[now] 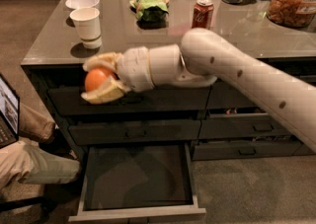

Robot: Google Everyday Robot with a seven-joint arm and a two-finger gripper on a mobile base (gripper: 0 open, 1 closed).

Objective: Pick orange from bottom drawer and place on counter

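In the camera view, the gripper (88, 81) is closed around the orange (95, 79), with one pale finger over the fruit and one under it. It holds the orange in the air in front of the top drawer front, at the left end of the cabinet. The orange sits just below the near edge of the bench (123, 38). The upper finger reaches that edge line, though contact with it cannot be judged from this angle. The arm (247, 75) comes in from the right and crosses the drawer fronts below the edge.

Straight below, the bottom drawer (138, 212) stands pulled out toward the near side, with its flat dark floor showing inside the paler rim. The two drawers above it are shut.

On the bench, a white paper cup (87, 26) stands near the left corner, just beyond the gripper, with a shallow white bowl (82, 2) farther back. A green snack bag (150, 7) and a red soda can (203, 13) stand farther in, with a bare stretch of bench between the cup and the can along the near edge. A snack jar (292, 1) stands at the far right.

At the left, a seated person's leg (34, 164) and a laptop (7, 114) are close to the open drawer's left side.
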